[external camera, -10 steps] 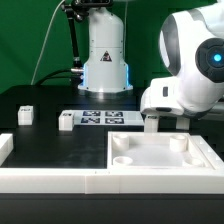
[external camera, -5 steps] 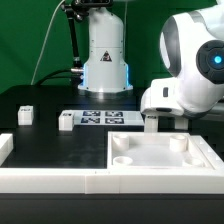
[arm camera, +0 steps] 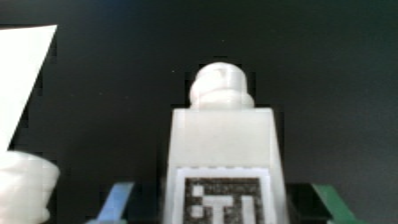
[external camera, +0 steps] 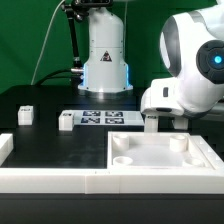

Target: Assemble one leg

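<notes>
In the wrist view a white leg (arm camera: 221,150) with a black-and-white tag on its face and a rounded peg at its far end lies on the black table, between my gripper's fingers. My gripper (arm camera: 222,205) is closed on the leg, with a finger on each side: the blue one (arm camera: 121,202) and the green one (arm camera: 331,203). In the exterior view my gripper (external camera: 152,123) is low, just behind the far edge of the large white plate (external camera: 160,160), and hides only part of that leg. Two more legs (external camera: 25,114) (external camera: 66,120) stand on the exterior view's left.
The marker board (external camera: 100,119) lies mid-table. Long white rails (external camera: 50,178) run along the front and the exterior view's left. The robot base (external camera: 105,55) stands at the back. White parts (arm camera: 18,90) show beside the leg in the wrist view.
</notes>
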Motion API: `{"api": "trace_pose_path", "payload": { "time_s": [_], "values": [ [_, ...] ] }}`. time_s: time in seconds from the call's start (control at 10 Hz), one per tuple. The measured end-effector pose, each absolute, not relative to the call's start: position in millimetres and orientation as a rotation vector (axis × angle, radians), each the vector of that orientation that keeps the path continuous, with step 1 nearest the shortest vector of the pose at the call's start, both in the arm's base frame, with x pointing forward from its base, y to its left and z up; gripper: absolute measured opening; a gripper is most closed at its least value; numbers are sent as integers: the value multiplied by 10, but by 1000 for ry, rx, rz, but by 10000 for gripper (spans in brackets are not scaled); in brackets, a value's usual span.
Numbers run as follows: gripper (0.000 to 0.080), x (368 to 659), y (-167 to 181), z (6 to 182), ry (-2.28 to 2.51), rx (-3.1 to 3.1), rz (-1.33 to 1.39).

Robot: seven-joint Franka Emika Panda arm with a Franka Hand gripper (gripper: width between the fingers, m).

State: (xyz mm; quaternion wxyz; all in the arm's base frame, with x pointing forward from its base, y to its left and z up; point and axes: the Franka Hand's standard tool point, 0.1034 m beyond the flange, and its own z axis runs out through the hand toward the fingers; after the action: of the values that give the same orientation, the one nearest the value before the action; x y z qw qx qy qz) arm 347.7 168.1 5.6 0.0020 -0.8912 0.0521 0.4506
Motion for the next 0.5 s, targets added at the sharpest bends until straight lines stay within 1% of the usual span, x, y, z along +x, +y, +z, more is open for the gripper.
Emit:
{"api": "trace_pose_path", "payload": {
  "time_s": [0.1,0.2,0.5],
  "values": [
    [285,3487,1665,70,144,-2790,1410],
    [285,3537,1600,178,132,-2783,1406],
    [287,3679,1486,796,131,-2785,1407]
  ]
}}
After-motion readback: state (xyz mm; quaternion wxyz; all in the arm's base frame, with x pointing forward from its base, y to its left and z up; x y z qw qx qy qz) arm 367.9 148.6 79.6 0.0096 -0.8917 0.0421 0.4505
